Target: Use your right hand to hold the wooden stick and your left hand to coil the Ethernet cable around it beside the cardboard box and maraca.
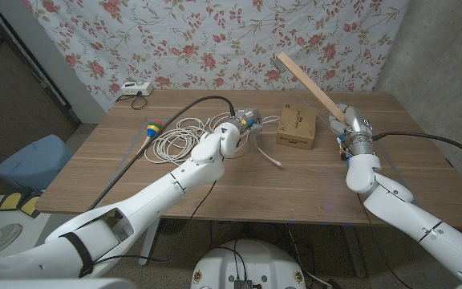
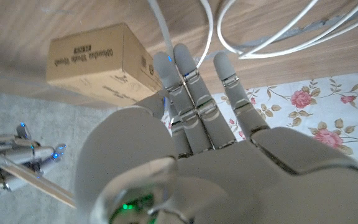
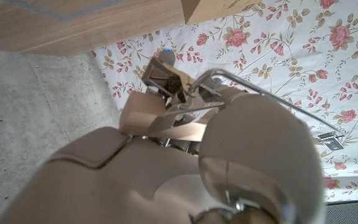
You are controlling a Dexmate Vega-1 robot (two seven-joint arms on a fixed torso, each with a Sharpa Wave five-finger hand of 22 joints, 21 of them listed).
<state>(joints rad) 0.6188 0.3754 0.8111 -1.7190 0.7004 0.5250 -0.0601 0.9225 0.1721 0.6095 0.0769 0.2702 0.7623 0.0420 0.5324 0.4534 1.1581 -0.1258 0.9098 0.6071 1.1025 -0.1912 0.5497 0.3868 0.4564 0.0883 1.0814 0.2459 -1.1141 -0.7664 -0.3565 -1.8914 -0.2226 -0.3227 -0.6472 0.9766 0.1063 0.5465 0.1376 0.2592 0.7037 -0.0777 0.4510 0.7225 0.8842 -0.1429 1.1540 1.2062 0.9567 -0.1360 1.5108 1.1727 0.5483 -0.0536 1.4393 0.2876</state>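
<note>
The right hand point(image 1: 350, 128) gripped the stick point(image 1: 310, 87), which slanted up and away over the desk point(image 1: 215, 185), just right of the box point(image 1: 297, 127). The left hand point(image 1: 243, 123) hovered left of the box with a strand of the cable point(image 1: 184, 135) running past its fingers point(image 2: 194, 87); whether it grasped the strand I could not tell. The coil lay beside the maraca point(image 1: 152, 130).

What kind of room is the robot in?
Probably an indoor test room or workshop: a wooden table stands against flowered wallpaper beside a bare concrete wall, with a power strip on the table.
</note>
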